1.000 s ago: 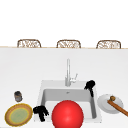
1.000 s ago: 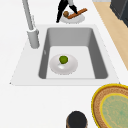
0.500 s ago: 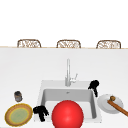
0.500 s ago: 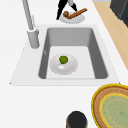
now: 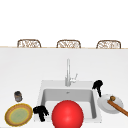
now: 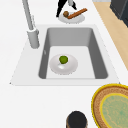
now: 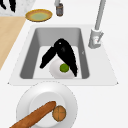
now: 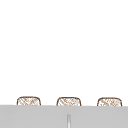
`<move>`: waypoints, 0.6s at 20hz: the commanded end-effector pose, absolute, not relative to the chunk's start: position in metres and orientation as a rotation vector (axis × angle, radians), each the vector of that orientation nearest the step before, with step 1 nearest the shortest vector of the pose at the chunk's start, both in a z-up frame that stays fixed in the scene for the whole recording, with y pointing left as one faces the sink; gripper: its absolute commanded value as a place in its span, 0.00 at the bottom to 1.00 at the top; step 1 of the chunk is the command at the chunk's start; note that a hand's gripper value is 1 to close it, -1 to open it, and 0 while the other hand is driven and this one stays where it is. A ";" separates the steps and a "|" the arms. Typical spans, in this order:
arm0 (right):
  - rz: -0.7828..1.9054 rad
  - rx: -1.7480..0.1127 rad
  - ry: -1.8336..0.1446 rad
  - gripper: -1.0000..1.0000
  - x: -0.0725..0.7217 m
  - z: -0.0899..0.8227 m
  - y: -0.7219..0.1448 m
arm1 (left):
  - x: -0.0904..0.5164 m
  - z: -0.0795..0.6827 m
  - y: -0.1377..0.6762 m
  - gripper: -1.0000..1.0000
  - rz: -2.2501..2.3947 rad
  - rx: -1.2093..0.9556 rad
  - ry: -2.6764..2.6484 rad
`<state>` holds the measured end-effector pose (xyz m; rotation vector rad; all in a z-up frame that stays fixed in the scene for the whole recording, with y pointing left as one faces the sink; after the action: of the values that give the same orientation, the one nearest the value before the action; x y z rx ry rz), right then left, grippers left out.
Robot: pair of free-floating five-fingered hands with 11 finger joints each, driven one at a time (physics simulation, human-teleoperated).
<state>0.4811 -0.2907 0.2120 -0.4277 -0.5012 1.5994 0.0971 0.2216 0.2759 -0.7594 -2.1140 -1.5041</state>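
White, round and shallow, the plate (image 5: 110, 103) sits on the tabletop (image 5: 25, 70) just right of the sink (image 5: 42, 95), carrying a long brown baguette (image 5: 118, 108) and a small brown roll (image 5: 112, 98) that touches its end. The right hand (image 5: 98, 85) hangs in the air just above the plate's back edge, near the sink's rear right corner, its fingers (image 5: 100, 93) straight and pointing down, holding nothing. From the right side that same hand (image 7: 62, 51) shows in front of the basin with its fingers spread.

Down in the basin lies a second white plate (image 6: 63, 65) with a green lime (image 6: 63, 59) on it. The faucet (image 5: 68, 72) stands at the back rim. A big red ball (image 5: 67, 114) shows at the sink's front edge.

The left hand (image 5: 40, 111) floats at the sink's front left corner, fingers hanging loosely downward, holding nothing. Just beside it on the tabletop rests a yellow-rimmed woven plate (image 5: 18, 115), and a small dark cup (image 5: 18, 96) stands near behind that. Three wicker chair backs (image 5: 68, 43) line the far side of the tabletop.
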 end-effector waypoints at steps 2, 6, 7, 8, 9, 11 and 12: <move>1.513 -0.439 -0.501 0.00 0.481 0.212 -0.308 | 0.097 0.276 0.222 0.50 -1.504 -0.759 -2.114; 1.562 -0.421 -0.520 0.00 0.473 0.212 -0.333 | 0.097 0.276 0.222 0.50 -1.504 -0.759 -2.114; 1.570 -0.414 -0.532 0.00 0.471 0.212 -0.340 | 0.097 0.276 0.222 0.50 -1.504 -0.759 -2.114; 1.574 -0.401 -0.542 0.00 0.472 0.212 -0.347 | 0.097 0.276 0.222 0.50 -1.504 -0.759 -2.114; 1.575 -0.394 -0.549 0.00 0.471 0.212 -0.353 | 0.097 0.276 0.222 0.50 -1.504 -0.759 -2.114; 1.574 -0.384 -0.563 0.00 0.467 0.210 -0.367 | 0.097 0.276 0.222 0.50 -1.504 -0.759 -2.114; 1.572 -0.378 -0.567 0.00 0.465 0.209 -0.374 | 0.097 0.276 0.222 0.50 -1.504 -0.759 -2.114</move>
<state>0.4707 -0.3530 0.2116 -0.4004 -0.5390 1.5835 0.0971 0.2216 0.2759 -0.7594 -2.1140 -1.5041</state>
